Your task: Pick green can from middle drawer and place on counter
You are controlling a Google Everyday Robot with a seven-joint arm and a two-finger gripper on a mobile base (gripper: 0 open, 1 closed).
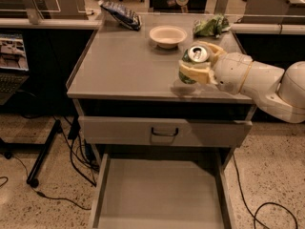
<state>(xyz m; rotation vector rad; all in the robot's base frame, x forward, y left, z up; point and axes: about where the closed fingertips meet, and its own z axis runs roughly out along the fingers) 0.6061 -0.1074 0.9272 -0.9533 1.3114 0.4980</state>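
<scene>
Gripper (pixel 192 63) comes in from the right side and is closed around the green can (pixel 198 54), fingers wrapped on the can body. The can is tilted, its silver top leaning toward the front edge. It sits over the counter (pixel 124 61) near the front right corner, with a shadow just under it; can't tell if the base touches the surface. The middle drawer (pixel 159 194) is pulled out below, floor bare, so the pick looks done and only set-down and release remain. Risks: releasing while the can is tilted would let it tip and roll, and the front edge is near enough that it could drop off into the open drawer or onto the floor. The bowl (pixel 167 35) and green foil bag (pixel 210 26) sit toward the back edge, apart from the can, so a collision seems unlikely. The closed drawer front (pixel 164 131) isn't involved.
</scene>
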